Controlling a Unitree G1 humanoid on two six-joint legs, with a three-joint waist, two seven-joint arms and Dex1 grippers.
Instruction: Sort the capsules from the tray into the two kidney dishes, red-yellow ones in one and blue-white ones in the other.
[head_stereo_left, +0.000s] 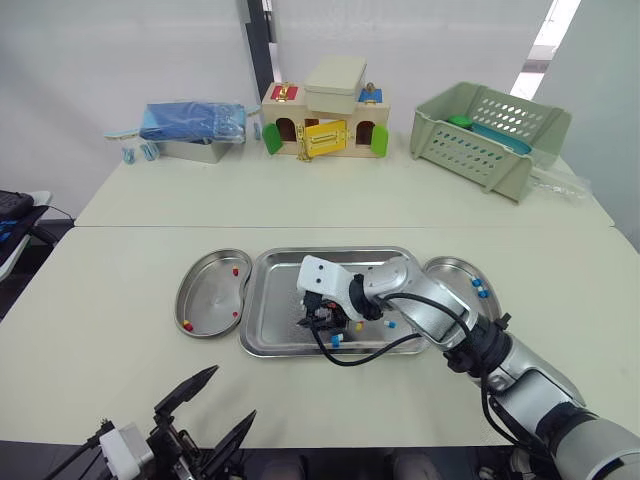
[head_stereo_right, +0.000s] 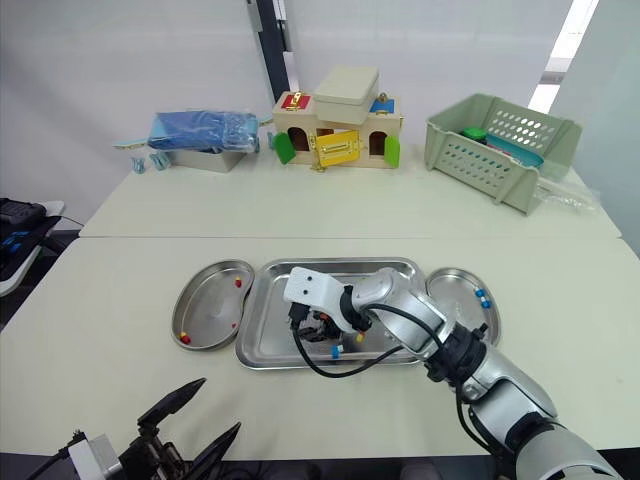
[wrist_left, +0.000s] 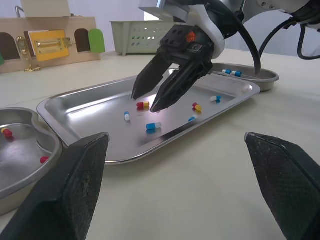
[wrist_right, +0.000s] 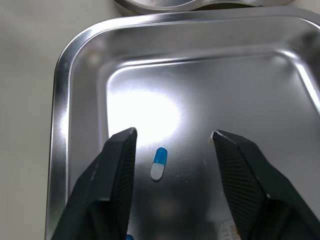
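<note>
1. left gripper (head_stereo_left: 212, 412): low over the near edge of the table (head_stereo_left: 120, 340), well apart from the tray. Black fingers are spread wide and hold nothing.
2. left kidney dish (head_stereo_left: 205, 295): shiny steel, bean-shaped, raised rim, just beside the tray's left edge. Three red-yellow capsules (head_stereo_left: 234, 270) lie in it.
3. tray (head_stereo_left: 275, 310): polished steel rectangle with rounded corners, a rolled rim and a mirror-like floor. Loose capsules of both colours are scattered across its near half.
4. right gripper (wrist_right: 172, 135): down inside the tray, left of centre, tips just above the floor. Fingers are partway open and grip nothing. Pads (wrist_right: 240, 175) are black and ribbed.
5. blue-white capsule (wrist_right: 159, 163): lies flat on the tray floor in the gap between the right gripper's fingers, nearer one finger, touching neither. It is smooth and glossy, half blue, half white.
6. red-yellow capsule (wrist_left: 143, 105): on the tray floor, just beside those fingertips.
7. right kidney dish (head_stereo_left: 455, 272): same steel and shape, against the tray's right edge. At least two blue-white capsules (head_stereo_left: 478, 288) lie in it.
</note>
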